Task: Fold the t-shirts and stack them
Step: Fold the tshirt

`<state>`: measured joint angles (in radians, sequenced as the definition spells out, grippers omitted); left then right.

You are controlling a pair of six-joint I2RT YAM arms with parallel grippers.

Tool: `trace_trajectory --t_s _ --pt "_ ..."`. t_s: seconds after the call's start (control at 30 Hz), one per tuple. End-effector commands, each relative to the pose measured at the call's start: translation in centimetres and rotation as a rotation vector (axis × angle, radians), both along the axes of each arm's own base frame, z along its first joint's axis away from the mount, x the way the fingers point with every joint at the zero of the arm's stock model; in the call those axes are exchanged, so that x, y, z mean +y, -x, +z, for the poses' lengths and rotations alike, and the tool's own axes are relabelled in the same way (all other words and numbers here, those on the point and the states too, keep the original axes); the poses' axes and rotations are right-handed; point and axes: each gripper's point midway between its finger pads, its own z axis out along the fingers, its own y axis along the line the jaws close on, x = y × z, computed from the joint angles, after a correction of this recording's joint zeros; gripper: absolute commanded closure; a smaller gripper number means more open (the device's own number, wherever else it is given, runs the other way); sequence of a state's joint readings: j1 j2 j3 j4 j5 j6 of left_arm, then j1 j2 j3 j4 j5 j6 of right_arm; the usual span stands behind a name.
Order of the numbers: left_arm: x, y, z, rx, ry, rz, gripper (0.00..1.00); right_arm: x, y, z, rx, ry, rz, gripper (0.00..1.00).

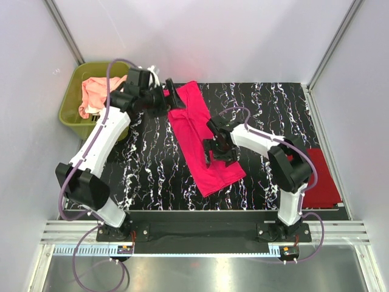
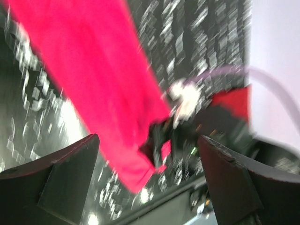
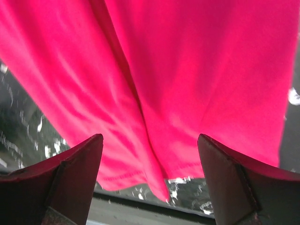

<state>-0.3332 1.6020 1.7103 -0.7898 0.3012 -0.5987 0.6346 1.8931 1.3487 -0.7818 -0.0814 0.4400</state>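
Observation:
The hot pink t-shirt [image 1: 200, 137] lies on the black marbled mat as a long folded strip running from the far middle toward the near edge. My left gripper [image 1: 172, 97] hovers open at its far left end, and the left wrist view shows its jaws wide with nothing between them [image 2: 147, 140] and the pink t-shirt [image 2: 93, 70] below. My right gripper [image 1: 214, 151] stands open just above the strip's near half, with the pink cloth [image 3: 187, 70] under the gap [image 3: 150, 138]. A darker red t-shirt [image 1: 319, 179] lies folded at the right edge. A peach-pink t-shirt [image 1: 100, 91] is bunched in the tub.
The olive-green tub [image 1: 72, 112] stands on the mat at the far left, by the left wall. White walls close in the left and right sides. A black rail [image 1: 200, 216] runs along the mat's near edge, just past the shirt's hem.

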Motion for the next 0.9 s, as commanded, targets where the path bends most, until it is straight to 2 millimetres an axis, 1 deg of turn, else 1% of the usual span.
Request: trace_trajectory --t_s 0.0,0.03,0.07,0.1,0.13,0.17,0.2,0.23,0.27,0.3,0.33,0.37,0.4,0.43,0.47,0.53,0.57,0.63,0.7,0.73,0.77,0.8,0.83,0.87 --pt "1.2 2.9 -3.1 0.055 -0.049 -0.008 0.08 1.6 -1.7 -0.1 -0.039 0.009 -0.059 0.11" --pt "1.5 3.7 -2.7 0.043 -0.045 -0.006 0.08 1.6 -1.6 -1.0 -0.022 0.024 -0.072 0.12" --pt "1.7 4.3 -3.0 0.048 -0.049 -0.006 0.08 1.5 -1.6 -1.5 -0.021 0.043 -0.085 0.12" --pt "2.1 5.0 -4.0 0.069 -0.059 -0.002 0.08 1.6 -1.5 -1.9 -0.008 0.048 -0.109 0.12" --pt "2.4 5.8 -3.4 0.052 -0.056 -0.002 0.09 1.5 -1.1 -2.7 0.014 0.066 -0.122 0.12" --pt "2.6 6.3 -3.6 0.054 -0.061 0.000 0.08 1.0 -1.1 -3.1 0.003 0.112 -0.148 0.12" --pt "2.9 6.7 -4.0 0.062 -0.073 0.005 0.09 1.6 -0.5 -3.3 0.005 0.122 -0.165 0.13" --pt "3.3 7.4 -3.8 0.059 -0.079 0.009 0.09 1.8 0.0 -3.7 0.011 0.133 -0.178 0.13" --pt "3.6 7.8 -4.2 0.071 -0.090 0.012 0.09 1.9 0.5 -4.2 0.026 0.138 -0.201 0.13" --pt "3.9 8.0 -4.3 0.069 -0.100 0.019 0.09 2.9 1.2 -4.3 0.038 0.124 -0.242 0.14" --pt "4.2 8.5 -4.2 0.069 -0.103 0.021 0.10 3.5 1.7 -4.6 0.051 0.118 -0.262 0.15" --pt "4.3 8.8 -4.2 0.067 -0.105 0.022 0.10 4.6 2.3 -4.5 0.066 0.095 -0.271 0.15" --pt "4.6 9.1 -4.5 0.072 -0.114 0.031 0.11 6.2 3.1 -4.4 0.068 0.066 -0.283 0.14" --pt "4.9 9.4 -4.3 0.064 -0.115 0.036 0.11 7.2 3.4 -4.4 0.071 0.050 -0.284 0.14" --pt "5.1 9.7 -4.7 0.071 -0.120 0.037 0.11 8.3 3.4 -3.9 0.072 0.025 -0.311 0.14" --pt "5.4 10.2 -4.9 0.079 -0.127 0.039 0.11 9.6 3.9 -3.8 0.074 0.016 -0.308 0.13" --pt "5.7 10.5 -5.4 0.093 -0.133 0.042 0.11 10.4 3.6 -3.2 0.068 -0.002 -0.321 0.13" --pt "5.9 11.0 -6.0 0.110 -0.142 0.042 0.12 11.6 3.7 -2.4 0.086 -0.042 -0.345 0.12" --pt "6.3 11.6 -7.2 0.141 -0.156 0.047 0.12 12.9 3.0 -0.9 0.079 -0.096 -0.368 0.11" --pt "6.4 11.9 -7.3 0.140 -0.153 0.043 0.12 13.3 2.7 -0.1 0.068 -0.113 -0.370 0.11" --pt "6.4 12.3 -7.6 0.151 -0.151 0.038 0.12 13.8 1.7 1.3 0.028 -0.132 -0.371 0.10" --pt "6.3 12.8 -8.5 0.174 -0.151 0.025 0.11 13.7 1.6 2.1 0.016 -0.134 -0.348 0.09" --pt "6.4 13.3 -8.9 0.180 -0.154 0.020 0.11 14.0 1.4 3.6 -0.005 -0.162 -0.331 0.03" --pt "6.6 13.9 -9.9 0.208 -0.158 0.014 0.11 13.4 0.8 4.6 -0.051 -0.148 -0.305 0.00"
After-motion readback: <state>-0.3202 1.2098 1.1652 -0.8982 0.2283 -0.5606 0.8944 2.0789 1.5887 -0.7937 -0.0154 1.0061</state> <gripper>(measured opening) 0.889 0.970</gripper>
